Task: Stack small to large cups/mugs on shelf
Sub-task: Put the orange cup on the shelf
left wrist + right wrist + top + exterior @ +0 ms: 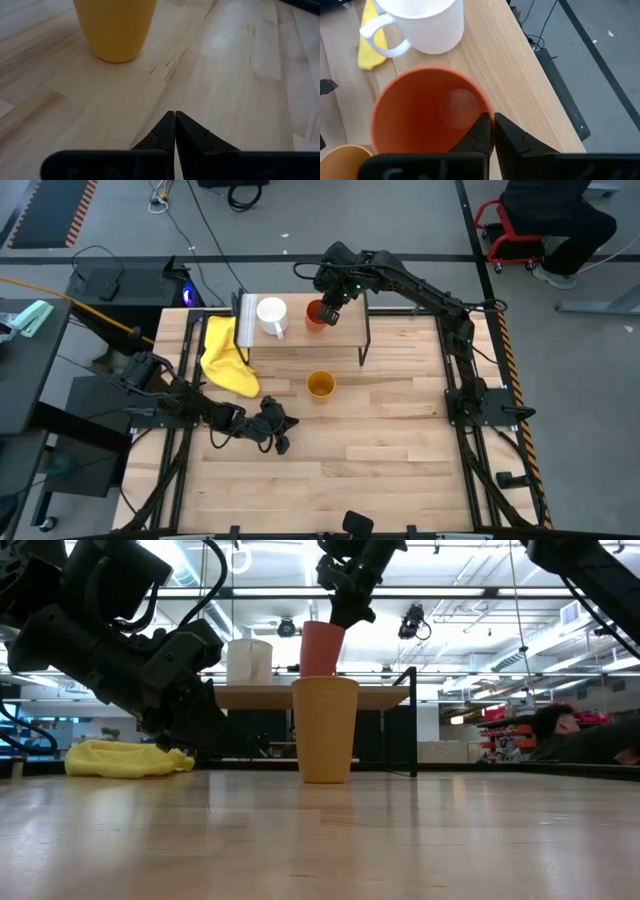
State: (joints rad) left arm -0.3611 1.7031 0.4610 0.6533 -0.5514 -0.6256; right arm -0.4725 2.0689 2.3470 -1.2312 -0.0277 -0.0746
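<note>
Cups first: I see the white mug (pixel 272 316) and the orange-red cup (pixel 316 315) standing side by side on the shelf (pixel 345 331), while the yellow-orange cup (pixel 320 386) stands on the tabletop (pixel 400 440) in front of it. My right gripper (pixel 330 308) has its jaws pinched on the orange-red cup's rim. My left gripper (pixel 284 446) rests low near the yellow cloth (pixel 228 358), jaws together.

Robotics lab, ceiling lights (pixel 470 575), floor cables (pixel 215 240)
</note>
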